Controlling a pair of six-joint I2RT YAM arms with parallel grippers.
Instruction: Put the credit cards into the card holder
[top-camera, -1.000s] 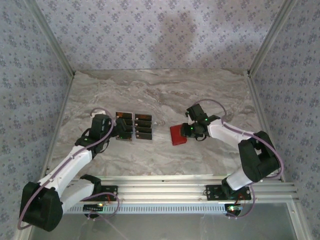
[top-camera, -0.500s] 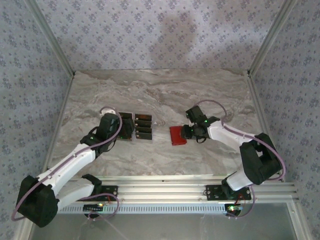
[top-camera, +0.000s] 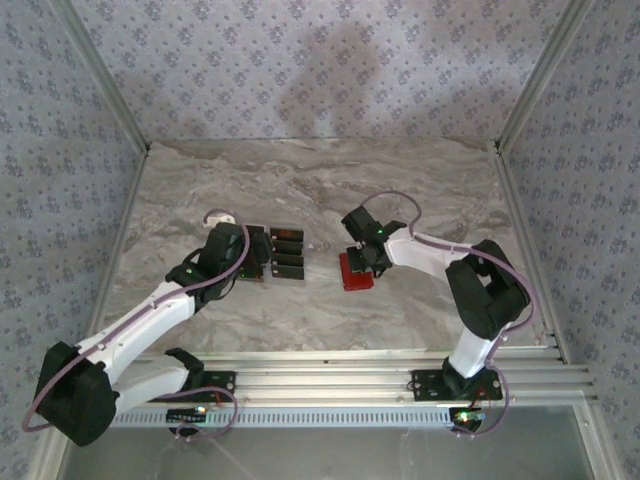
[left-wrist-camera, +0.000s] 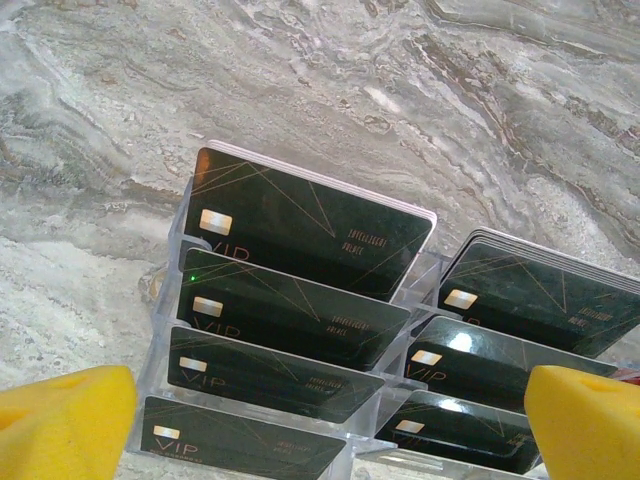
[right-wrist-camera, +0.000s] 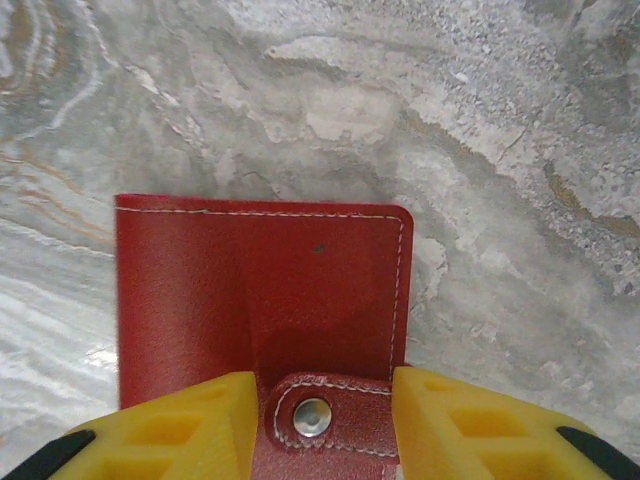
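The flat black rectangular credit cards (left-wrist-camera: 310, 225) are seen stacked in a clear plastic rack (left-wrist-camera: 160, 300), framed by the left gripper (left-wrist-camera: 325, 425), spread wide. The red leather-like card holder (right-wrist-camera: 260, 290) is laid closed on the marbled worktop (right-wrist-camera: 500, 150). Its snap tab (right-wrist-camera: 312, 415) is flanked narrowly by the right gripper (right-wrist-camera: 325, 420), and a clamp cannot be told.

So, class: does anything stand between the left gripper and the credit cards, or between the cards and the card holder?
Nothing visible blocks the left gripper from the credit cards in their clear rack. The card holder, however, lies closed, and its snap tab looks fastened.
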